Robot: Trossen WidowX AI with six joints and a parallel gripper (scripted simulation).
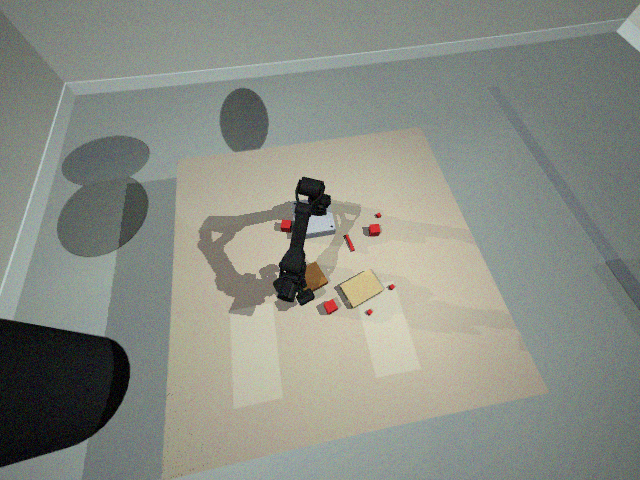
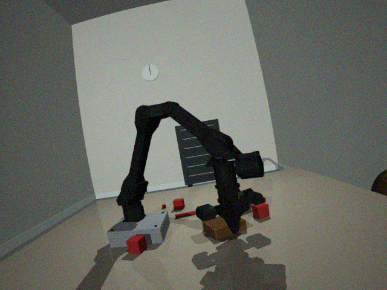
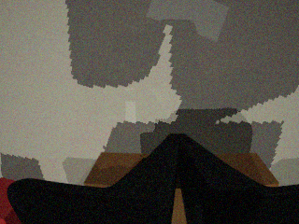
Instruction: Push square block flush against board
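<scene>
Pincer [image 1: 297, 300] [image 2: 234, 231] [image 3: 176, 141]'s together, nothing in it, tip down low by the brown square block [image 1: 315, 276] [image 2: 215, 228] [image 3: 112, 168], on the side away from the board; can't tell if it's touching. Block's on the table [image 1: 217, 361] [image 2: 312, 231], between pincer and the pale yellow rectangular board [image 1: 360, 288].

Progress: not done. From up top there's a gap btwn block & board, no side contact, no edges even; the two look turned a bit differently too. Left to do: push block across, square it up, line up an edge, then back the hand off.

Room: gap itself looks open, but the red cube [image 1: 330, 306] [image 2: 260, 211] sits just beside the board's near corner, so a push drifting that way could prob. snag it. Table edges well off, so plenty of space to back out.
</scene>
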